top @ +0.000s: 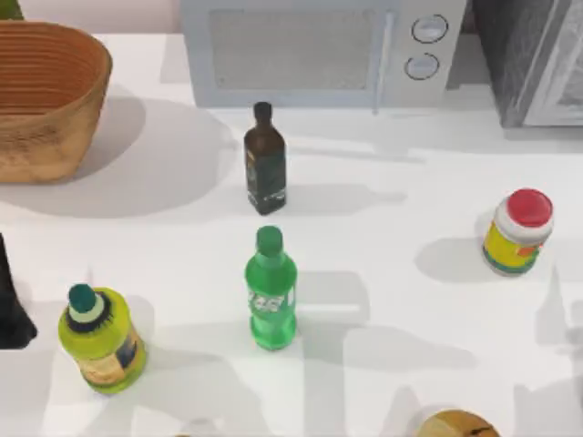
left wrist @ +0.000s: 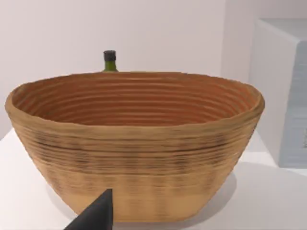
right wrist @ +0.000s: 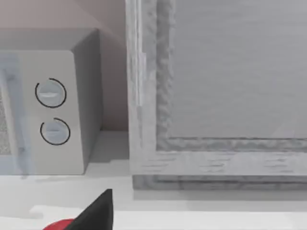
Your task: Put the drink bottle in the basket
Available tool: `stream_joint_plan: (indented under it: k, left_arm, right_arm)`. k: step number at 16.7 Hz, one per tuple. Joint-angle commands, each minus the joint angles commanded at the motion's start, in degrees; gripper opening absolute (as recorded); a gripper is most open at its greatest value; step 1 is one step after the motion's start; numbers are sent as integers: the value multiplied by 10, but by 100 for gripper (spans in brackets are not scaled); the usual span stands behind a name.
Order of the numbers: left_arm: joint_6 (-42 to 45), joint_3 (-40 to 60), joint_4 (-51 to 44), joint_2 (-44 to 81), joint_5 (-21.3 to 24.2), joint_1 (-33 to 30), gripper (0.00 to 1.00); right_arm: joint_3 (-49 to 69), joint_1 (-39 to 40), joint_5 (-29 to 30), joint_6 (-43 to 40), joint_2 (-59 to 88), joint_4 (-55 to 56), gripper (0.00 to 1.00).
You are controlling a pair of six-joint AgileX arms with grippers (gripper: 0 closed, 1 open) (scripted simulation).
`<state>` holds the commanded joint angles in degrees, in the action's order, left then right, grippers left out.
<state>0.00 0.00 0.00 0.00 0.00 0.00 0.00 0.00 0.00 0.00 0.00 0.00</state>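
Note:
The drink bottle (top: 271, 291), bright green with a green cap and a green-white label, stands upright near the middle of the table in the top view. The basket (top: 46, 100), round tan wicker, sits at the back left corner. My left arm (top: 11, 300) is a dark shape at the table's left edge, well left of the drink bottle. In the left wrist view a black tip of my left gripper (left wrist: 98, 214) points at the basket (left wrist: 134, 143), which holds nothing. My right gripper (right wrist: 96, 213) appears as a black tip facing the back right corner.
A dark olive bottle (top: 264, 159) stands behind the drink bottle. A yellow-green bottle with a teal cap (top: 98, 339) is at the front left, a red-lidded jar (top: 519, 232) at the right. A microwave (top: 319, 50) and a grey cabinet (top: 537, 55) line the back.

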Motion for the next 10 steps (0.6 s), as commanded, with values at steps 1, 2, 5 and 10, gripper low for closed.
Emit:
stream_joint_plan:
  k: [1, 2, 5, 10]
  left_arm:
    - [0, 0, 0, 0, 0, 0, 100]
    - [0, 0, 0, 0, 0, 0, 100]
    - [-4, 20, 34, 35, 10, -22, 100]
    - [-7, 76, 195, 199, 43, -94, 100]
  right_arm:
    - [0, 0, 0, 0, 0, 0, 100]
    - [0, 0, 0, 0, 0, 0, 100]
    - [0, 0, 0, 0, 0, 0, 100]
    - [0, 0, 0, 0, 0, 0, 100]
